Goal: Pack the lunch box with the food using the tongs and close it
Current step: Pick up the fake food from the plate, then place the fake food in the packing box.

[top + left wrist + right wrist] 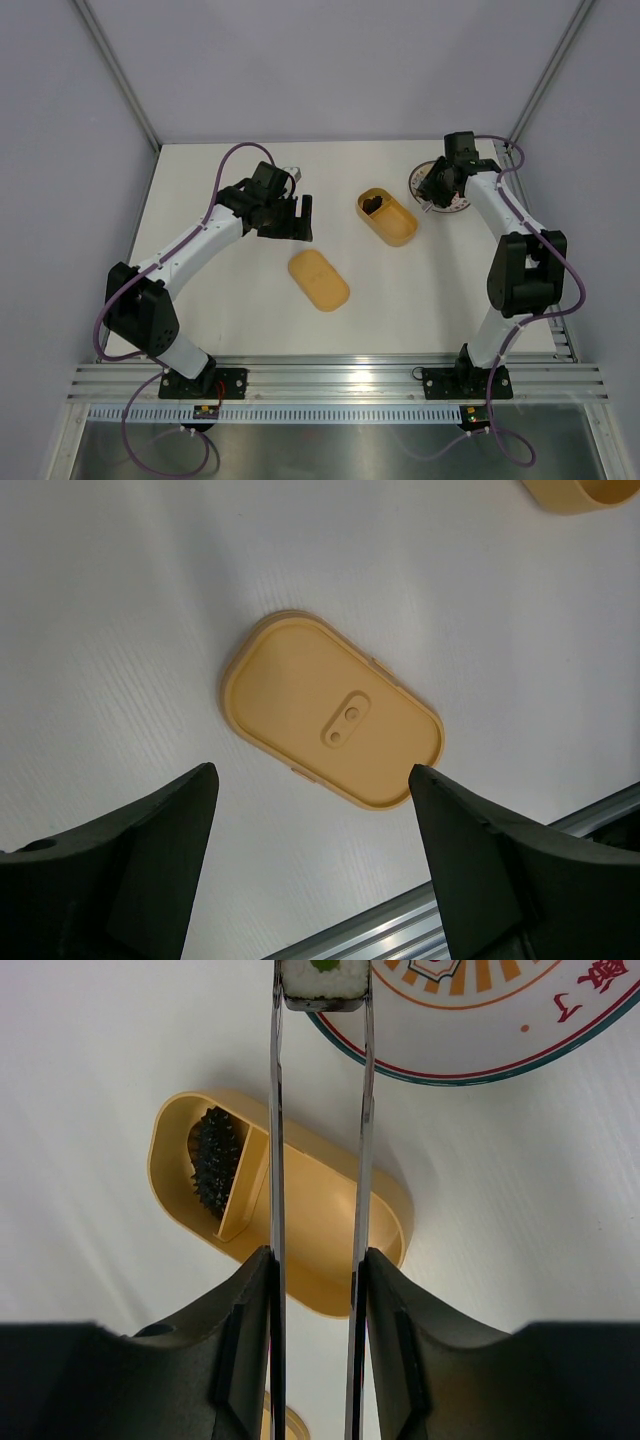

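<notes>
At about 2 o'clock from the middle of the white worktop (400, 300), in the view from above, lies the mustard-orange oval plastic lunch box (395, 225). It is open, with a dark brown spiky piece of food (373, 204) in the small compartment at its 10 o'clock end. The matching flat oval lid (319, 280) lies apart from the box, at 7 o'clock of it. The small round white patterned plate (455, 203) stands just beside the box at 2 o'clock, and the right claw (432, 190) hangs over it. The left claw (295, 218) hangs at 9 o'clock of the box and touches nothing.

From the left wrist, the lid lies flat on the worktop below the left claw. The two fingers stand wide apart and released, with nothing between them.

From the right wrist, the right claw is clenched on the thin silver metal tongs (275, 1160), one finger pressing on each slim arm. The tips, at 12 o'clock, pinch a small white rice roll piece with a green centre (322, 978) at the rim of the plate. The box lies below, at 7 o'clock of the piece, and the visible part of its larger compartment shows no food.

I judge that the step in hand is packing: this piece is gripped but not yet in the box. The next move calls for a steady squeeze while the arm carries the piece over the larger compartment. The arm should then lower it and loosen the squeeze only there. The lid waits for the closing.
</notes>
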Tool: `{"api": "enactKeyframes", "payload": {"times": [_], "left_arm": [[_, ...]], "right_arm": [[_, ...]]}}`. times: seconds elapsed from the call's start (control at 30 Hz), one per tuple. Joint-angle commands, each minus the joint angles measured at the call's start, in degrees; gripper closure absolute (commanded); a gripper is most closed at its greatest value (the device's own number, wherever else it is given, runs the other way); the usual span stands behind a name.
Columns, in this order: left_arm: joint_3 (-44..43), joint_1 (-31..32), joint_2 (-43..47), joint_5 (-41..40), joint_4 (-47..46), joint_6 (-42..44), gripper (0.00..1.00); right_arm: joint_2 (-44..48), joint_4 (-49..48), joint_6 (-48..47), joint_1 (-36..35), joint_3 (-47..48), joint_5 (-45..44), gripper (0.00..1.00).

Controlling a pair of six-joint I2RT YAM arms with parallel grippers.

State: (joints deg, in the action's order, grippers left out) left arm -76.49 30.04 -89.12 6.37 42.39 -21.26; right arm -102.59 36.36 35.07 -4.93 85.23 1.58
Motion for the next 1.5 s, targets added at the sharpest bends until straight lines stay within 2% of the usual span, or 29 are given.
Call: {"api": "enactKeyframes", "payload": {"times": [0.0, 0.17, 0.37, 0.47, 0.63, 0.73, 0.97, 1.23, 1.47], "left_arm": [[-1.82, -0.25, 0.44, -0.39, -1.17, 0.6, 0.19], [-1.82, -0.34, 0.53, -0.04, -1.26, 0.34, 0.19], [-2.7, -0.33, 1.67, -2.14, -0.65, 0.43, 0.19], [-3.84, -0.51, 1.14, -1.89, -0.29, 0.43, 0.18], [-4.46, -0.51, 1.05, -1.89, -0.03, 0.25, 0.19], [-4.11, -0.6, 1.14, -2.5, 0.06, 0.25, 0.18], [-4.02, -0.51, 1.23, -2.59, 0.41, 0.25, 0.19], [-3.67, -0.6, 1.58, -2.68, 0.41, 0.08, 0.19], [-3.93, -0.6, 0.97, -2.42, 0.32, 0.07, 0.19]], "right_arm": [[5.11, -0.24, -1.76, 0.27, 1.25, -0.53, 0.73], [7.48, 1.52, -2.55, 0.27, 0.9, -0.18, 0.76], [15.83, 4.59, -4.66, -1.57, -4.63, -0.35, 0.77], [21.36, 6.44, -4.84, -5.26, -8.4, -1.75, 0.77], [24.97, 10.22, -3.87, -13.6, -11.57, -6.06, 0.76], [26.73, 10.31, -2.73, -15.72, -14.12, -5.89, 0.76], [24.02, 8.65, -3.78, -17.3, -16.41, -4.14, 0.76], [19.62, 7.15, -6.85, -17.48, -14.22, -4.66, 0.76], [16.28, 4.78, -5.37, -17.57, -12.72, -6.77, 0.76]]}}
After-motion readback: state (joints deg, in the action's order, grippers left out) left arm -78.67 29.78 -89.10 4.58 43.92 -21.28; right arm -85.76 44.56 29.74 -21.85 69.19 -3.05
